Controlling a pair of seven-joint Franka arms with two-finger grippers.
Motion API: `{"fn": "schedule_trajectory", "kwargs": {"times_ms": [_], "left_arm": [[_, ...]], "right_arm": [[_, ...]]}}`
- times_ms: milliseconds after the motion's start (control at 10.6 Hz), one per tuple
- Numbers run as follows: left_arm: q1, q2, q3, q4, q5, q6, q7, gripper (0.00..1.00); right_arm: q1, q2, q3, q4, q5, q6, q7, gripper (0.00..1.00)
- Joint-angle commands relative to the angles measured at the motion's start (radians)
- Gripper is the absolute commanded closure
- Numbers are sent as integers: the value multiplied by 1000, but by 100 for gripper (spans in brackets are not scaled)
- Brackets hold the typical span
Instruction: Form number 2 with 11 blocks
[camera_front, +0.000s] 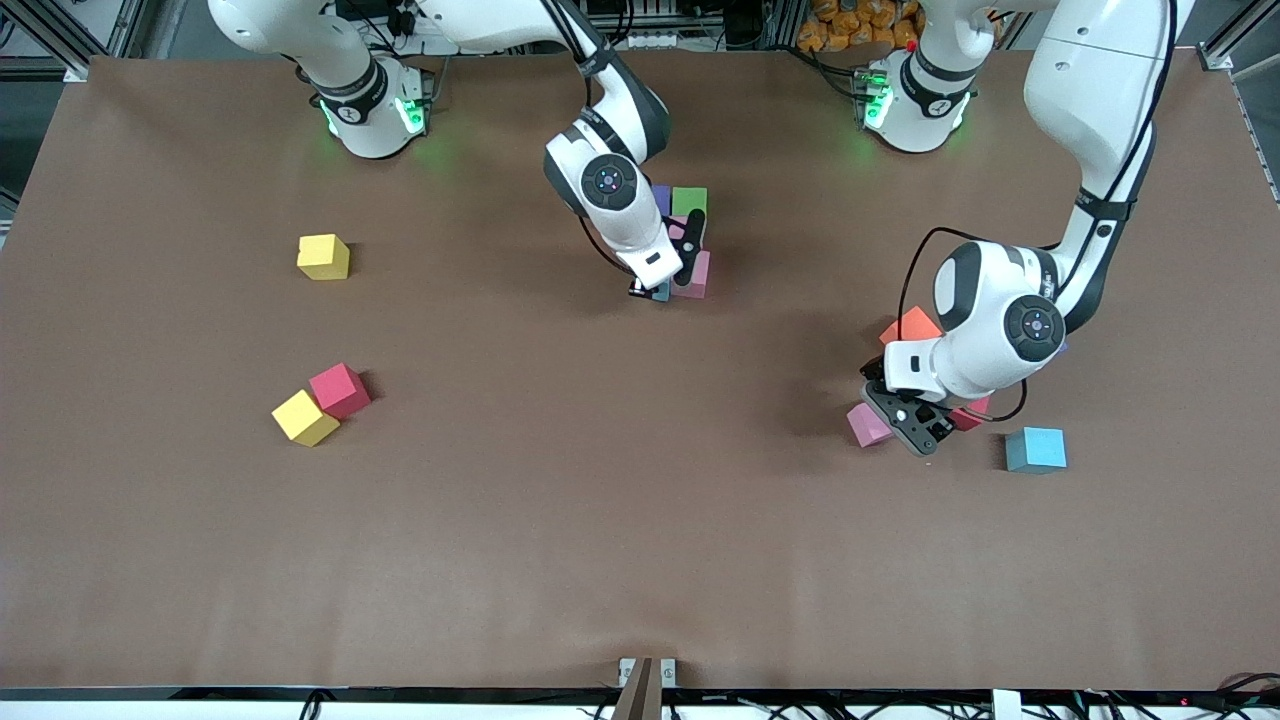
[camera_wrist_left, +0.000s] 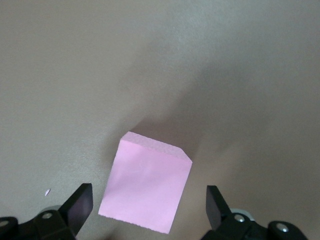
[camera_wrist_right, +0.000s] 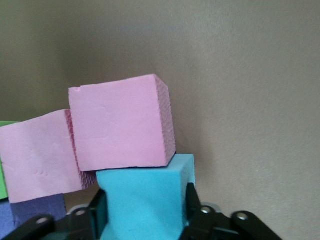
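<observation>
The number 2 shows as a small cluster mid-table near the robots: a purple block (camera_front: 661, 198), a green block (camera_front: 689, 200) and two pink blocks (camera_front: 695, 275) (camera_wrist_right: 35, 155). My right gripper (camera_front: 660, 290) (camera_wrist_right: 146, 202) is low at the cluster's nearer end. Its fingers press both sides of a light blue block (camera_wrist_right: 145, 195) that touches the pink block (camera_wrist_right: 120, 122). My left gripper (camera_front: 915, 435) (camera_wrist_left: 147, 197) hangs open just over another pink block (camera_front: 868, 424) (camera_wrist_left: 147, 182) at the left arm's end. A finger stands on each side of it, apart from it.
Loose blocks: orange (camera_front: 910, 325), red (camera_front: 970, 413) and light blue (camera_front: 1036, 449) around the left gripper. A yellow one (camera_front: 323, 256) lies toward the right arm's end, with a red (camera_front: 340, 390) and a yellow (camera_front: 305, 417) touching nearer the camera.
</observation>
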Motion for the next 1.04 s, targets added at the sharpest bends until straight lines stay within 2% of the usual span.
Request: {"fn": "schedule_trajectory", "kwargs": {"times_ms": [0,566,849,943], "left_arm": [[-1,13,5,9,-13,5,60,0],[-2,34,5,15,-1,6,50,0],[-4,30,5,15,1,-24,-37,0],[-7,30,5,18,1,-30,-44,16]], "right_arm": [[23,50,-3,8,32,11,24,0],[14,8,-26,16,32,-52,7,0],[16,10,-58,20,30,-49,-94,0],[16,10,-67,22,30,-46,-102,0]]}}
